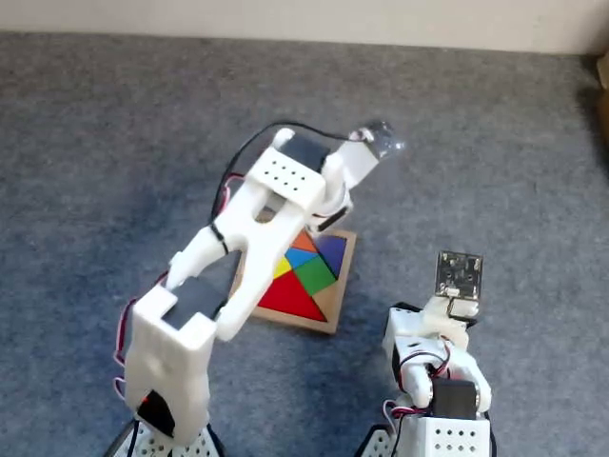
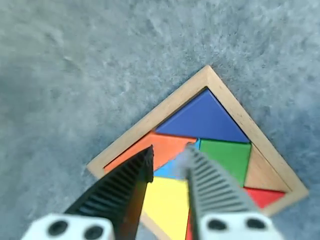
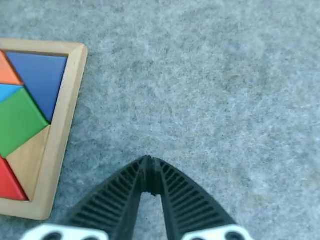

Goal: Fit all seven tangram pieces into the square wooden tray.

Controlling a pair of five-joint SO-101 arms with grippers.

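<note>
The square wooden tray (image 1: 341, 286) lies on the grey carpet in the middle of the high view, partly under the left arm. It holds a blue triangle (image 2: 205, 120), an orange piece (image 2: 167, 145), a green square (image 2: 227, 157), a light blue piece (image 2: 170, 171), a yellow piece (image 2: 167, 202) and a red piece (image 2: 262, 196). A triangle of bare tray floor (image 2: 261, 172) shows beside the green square. My left gripper (image 2: 169, 152) hangs over the orange and light blue pieces, open a little, holding nothing. My right gripper (image 3: 150, 162) is shut and empty over carpet beside the tray (image 3: 65, 125).
Grey carpet (image 1: 495, 171) surrounds the tray on all sides. The right arm (image 1: 438, 381) is folded back at the near right. A pale wall strip runs along the far edge, and a brown object (image 1: 603, 86) sits at the far right.
</note>
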